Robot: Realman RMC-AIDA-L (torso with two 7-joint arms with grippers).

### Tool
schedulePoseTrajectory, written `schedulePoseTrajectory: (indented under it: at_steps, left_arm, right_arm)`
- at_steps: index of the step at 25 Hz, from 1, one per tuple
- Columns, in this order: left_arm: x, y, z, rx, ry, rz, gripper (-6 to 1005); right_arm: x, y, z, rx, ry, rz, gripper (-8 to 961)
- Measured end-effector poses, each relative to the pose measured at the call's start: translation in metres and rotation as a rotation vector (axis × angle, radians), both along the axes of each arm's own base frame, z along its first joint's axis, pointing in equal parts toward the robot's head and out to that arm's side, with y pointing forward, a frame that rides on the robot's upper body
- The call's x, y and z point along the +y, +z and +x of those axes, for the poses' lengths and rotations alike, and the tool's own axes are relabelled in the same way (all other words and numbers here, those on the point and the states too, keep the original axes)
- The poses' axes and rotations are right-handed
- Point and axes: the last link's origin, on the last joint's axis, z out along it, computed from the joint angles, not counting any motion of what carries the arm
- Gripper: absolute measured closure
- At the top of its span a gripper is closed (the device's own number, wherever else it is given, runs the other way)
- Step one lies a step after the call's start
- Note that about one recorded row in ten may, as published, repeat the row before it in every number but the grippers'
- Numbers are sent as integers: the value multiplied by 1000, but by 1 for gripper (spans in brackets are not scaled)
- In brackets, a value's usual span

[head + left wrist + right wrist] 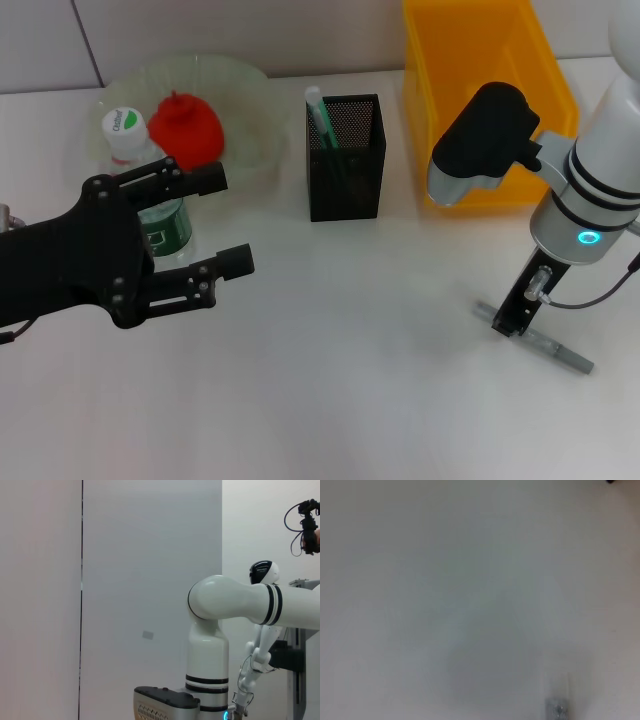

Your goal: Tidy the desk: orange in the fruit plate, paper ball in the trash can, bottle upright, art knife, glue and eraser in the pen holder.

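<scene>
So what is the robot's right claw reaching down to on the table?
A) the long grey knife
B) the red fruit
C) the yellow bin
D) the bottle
A: in the head view the right claw is down at the grey art knife lying flat on the table, far from the other things.

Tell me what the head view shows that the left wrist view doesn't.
Only the head view shows the desk: the left gripper open above the upright bottle, a red fruit in the glass plate, the black pen holder, the yellow bin, and the right gripper down on the grey art knife. Only the left wrist view shows a blank wall and the robot's body. Both share the white right arm.
</scene>
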Motion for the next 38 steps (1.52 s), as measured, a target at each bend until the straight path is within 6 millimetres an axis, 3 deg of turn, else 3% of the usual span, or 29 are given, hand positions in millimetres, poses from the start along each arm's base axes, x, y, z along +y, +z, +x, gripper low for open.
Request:
schedulePoseTrajectory:
  at_steps: [7,20,38]
  left_arm:
    - [-1,0,0,-4,-4,-3,214]
    - [-1,0,1,-6,-7,-4,214]
    - [-2,-6,4,-6,-18,-30,213]
  right_arm:
    - [1,1,-1,4,12,3,810]
    - [0,27,-24,102,142,159,819]
    - [2,48,-89,321,385,285,824]
